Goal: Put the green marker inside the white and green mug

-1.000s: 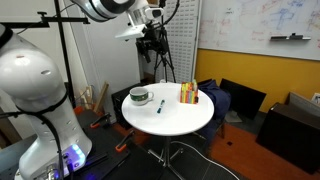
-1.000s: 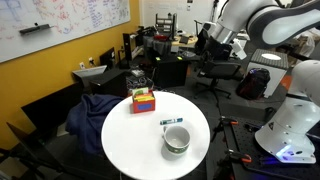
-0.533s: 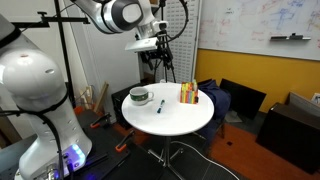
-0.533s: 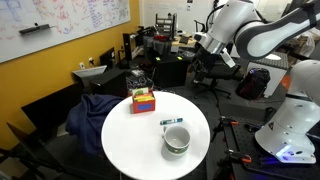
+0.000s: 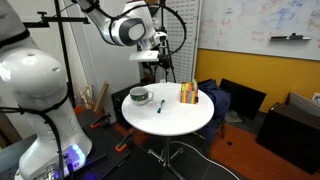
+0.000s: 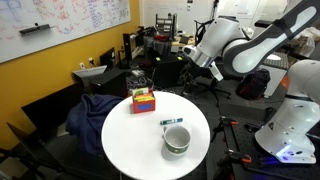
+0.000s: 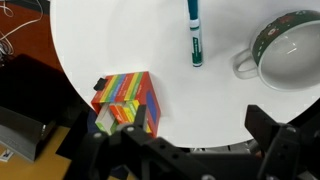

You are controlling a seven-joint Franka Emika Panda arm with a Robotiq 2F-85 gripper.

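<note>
The green marker (image 7: 194, 35) lies flat on the round white table (image 7: 200, 100), beside the white and green mug (image 7: 290, 48), not touching it. Both exterior views show the marker (image 5: 160, 105) (image 6: 172, 121) next to the mug (image 5: 140, 96) (image 6: 177, 138). My gripper (image 7: 190, 150) is open and empty, its dark fingers (image 7: 276, 140) spread wide at the bottom of the wrist view. It hangs high above the table's edge in both exterior views (image 5: 161, 64) (image 6: 191, 61), well apart from marker and mug.
An orange, red and green striped block (image 7: 130, 100) stands on the table, also seen in both exterior views (image 5: 188, 93) (image 6: 144, 100). Chairs, a blue cloth (image 6: 95, 108) and desks surround the table. My white robot base (image 5: 40, 100) stands beside it.
The arm has swung and come lower toward the table. Marker, mug and block have not moved.
</note>
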